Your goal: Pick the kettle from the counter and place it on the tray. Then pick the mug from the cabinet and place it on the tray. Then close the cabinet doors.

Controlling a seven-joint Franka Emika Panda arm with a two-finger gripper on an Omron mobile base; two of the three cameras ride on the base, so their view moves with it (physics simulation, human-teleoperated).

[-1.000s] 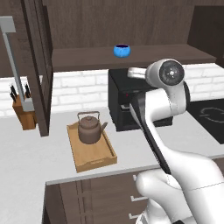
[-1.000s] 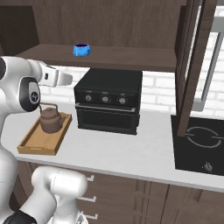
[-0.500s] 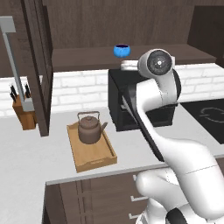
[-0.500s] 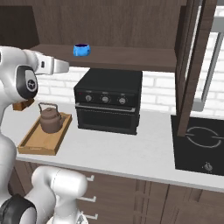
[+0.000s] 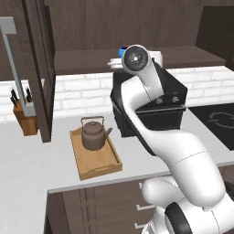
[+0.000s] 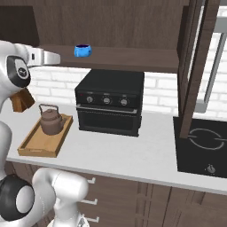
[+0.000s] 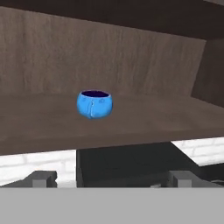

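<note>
The kettle [image 5: 94,134] sits upright on the wooden tray [image 5: 99,166], out on the worktop [image 6: 133,150] just left of the black oven [image 6: 111,101]. Up on the cabinet [image 7: 109,57] shelf, the blue mug [image 7: 95,103] stands alone, upright. The end effector [image 6: 52,57] is raised to shelf height, fingers spread wide and holding nothing, aimed at the mug but short of it. Cabinet door [image 6: 197,62] hangs open at the right.
</note>
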